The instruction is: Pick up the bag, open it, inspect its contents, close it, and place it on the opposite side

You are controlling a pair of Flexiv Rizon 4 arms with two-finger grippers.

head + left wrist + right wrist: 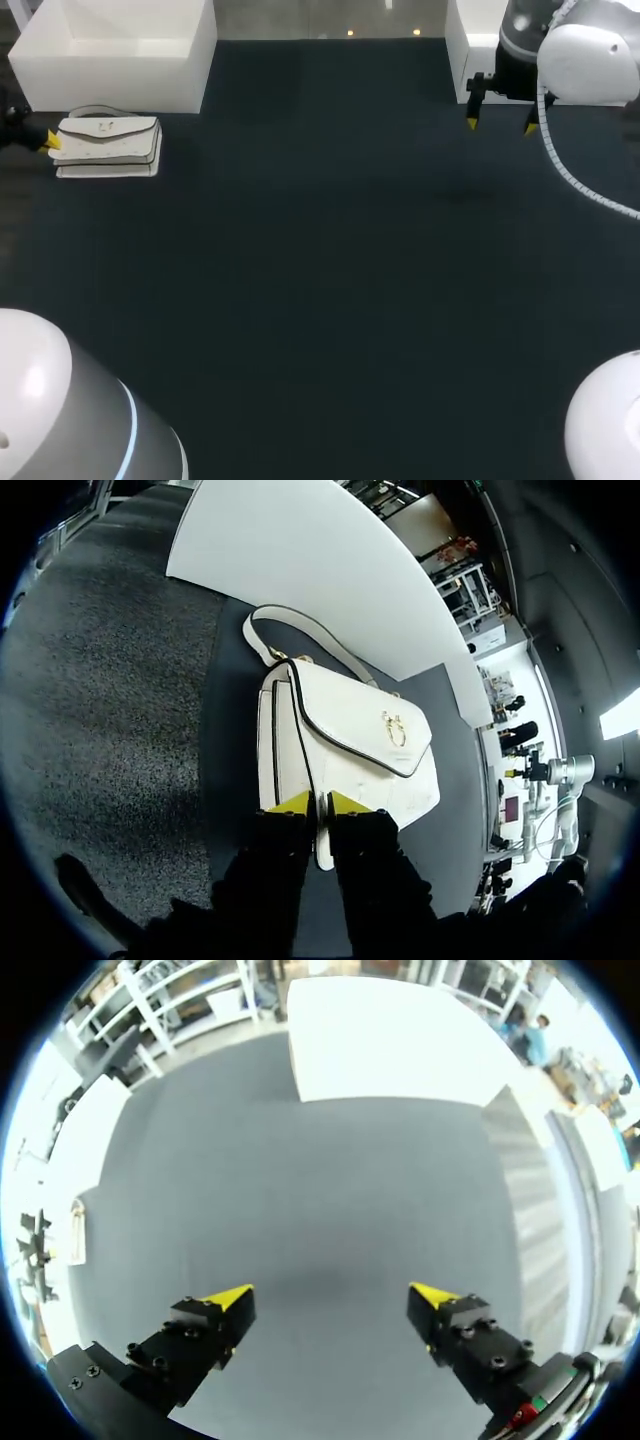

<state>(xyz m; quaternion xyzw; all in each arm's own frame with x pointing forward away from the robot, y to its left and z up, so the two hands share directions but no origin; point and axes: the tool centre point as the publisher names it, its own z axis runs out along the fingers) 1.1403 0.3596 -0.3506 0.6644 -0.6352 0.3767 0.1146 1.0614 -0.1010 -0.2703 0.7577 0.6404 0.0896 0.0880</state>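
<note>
A white handbag (108,145) with a dark-edged flap, gold clasp and strap lies flat at the table's far left. My left gripper (50,141) comes in from the left edge at the bag's left end. In the left wrist view its yellow tips (318,802) stand close together with the rim of the bag (350,730) pinched between them; the flap is down. My right gripper (500,125) hangs at the far right, high over the mat, far from the bag. Its fingers (330,1295) are wide apart with nothing between them.
A white box (120,50) stands right behind the bag at the back left. Another white box (470,50) sits at the back right, by my right arm. Dark mat (330,280) covers the table between them.
</note>
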